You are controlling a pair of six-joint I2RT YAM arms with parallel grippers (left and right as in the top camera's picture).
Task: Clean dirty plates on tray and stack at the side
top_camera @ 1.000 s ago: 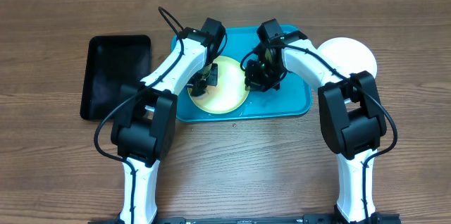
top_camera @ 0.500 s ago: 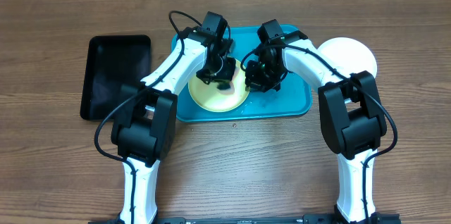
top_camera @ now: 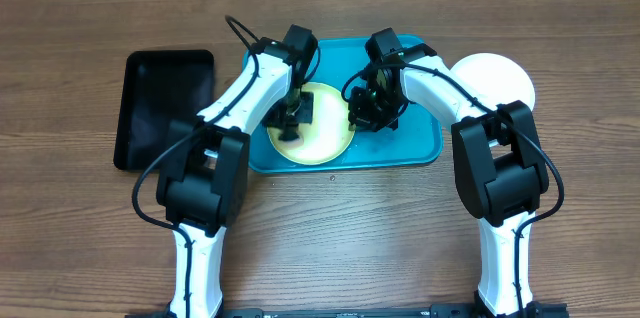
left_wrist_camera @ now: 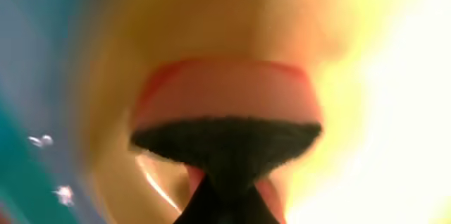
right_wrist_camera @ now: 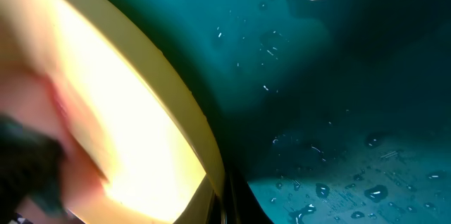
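The yellow-green plate (top_camera: pixel 325 136) lies on the left half of the turquoise tray (top_camera: pixel 412 148). My left gripper (top_camera: pixel 291 126) is shut on a pink sponge with a black scouring face (left_wrist_camera: pixel 225 122) and presses it onto the plate's left part; the plate (left_wrist_camera: pixel 366 76) fills that wrist view. My right gripper (top_camera: pixel 361 115) is shut on the plate's right rim (right_wrist_camera: pixel 184 104), with the wet tray floor (right_wrist_camera: pixel 338 76) beside it. The white plate (top_camera: pixel 497 78) lies on the table right of the tray. The pale blue plate is out of view.
A black rectangular tray (top_camera: pixel 165 108) lies on the table left of the turquoise tray. Water drops cover the turquoise tray floor. Both arms reach over the tray from the front.
The left gripper with the sponge swept right and farther across the plate, then back to the plate's left part. The right gripper and the plate stayed put.
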